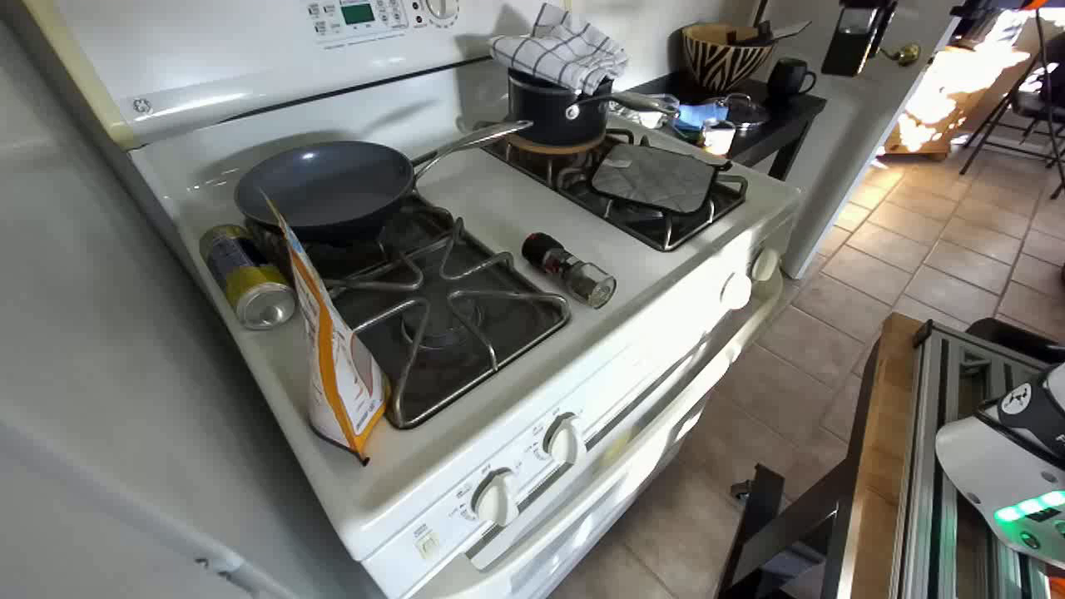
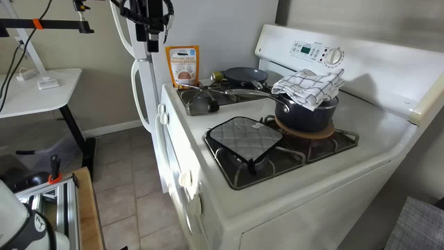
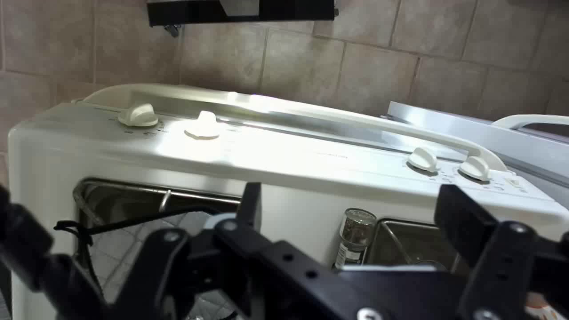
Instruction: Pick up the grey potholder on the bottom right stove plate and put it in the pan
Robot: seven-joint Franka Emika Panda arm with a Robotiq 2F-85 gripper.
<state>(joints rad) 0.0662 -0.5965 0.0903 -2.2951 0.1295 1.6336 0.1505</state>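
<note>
- Grey potholder (image 2: 247,137), taken as landmark: lies quilted face up on the front gas burner (image 2: 237,188), black hanging loop (image 2: 251,167) trailing from one corner.
- Front of potholder: stove front rim (image 2: 218,180) close by, narrow white strip between.
- Back of potholder: dark saucepan (image 2: 305,116) just behind, on a round brown trivet (image 2: 307,133), checkered towel (image 2: 308,88) heaped on top. Its long handle (image 2: 255,93) juts frontward, higher than the potholder; whether directly over it, cannot tell.
- Roomiest side of potholder: wide white enamel strip (image 1: 512,200), running between it and the neighbouring burner grate (image 1: 441,320); spice jar (image 1: 566,268) lying on its side there, apart from the potholder.
- Frying pan (image 1: 324,187): well apart from potholder, past that strip and farther back, inside facing up.
- Dried-mango pouch (image 2: 182,66): upright, past the strip and the neighbouring grate as reckoned from the potholder.
- Gripper (image 3: 351,200): above the potholder's level and off to its side, fingers spread wide, nothing held.
- Potholder as against gripper: below it, well apart; in the wrist view it shows left of the gap, partly behind a finger linkage, with the spice jar showing in the gap between the fingers.
</note>
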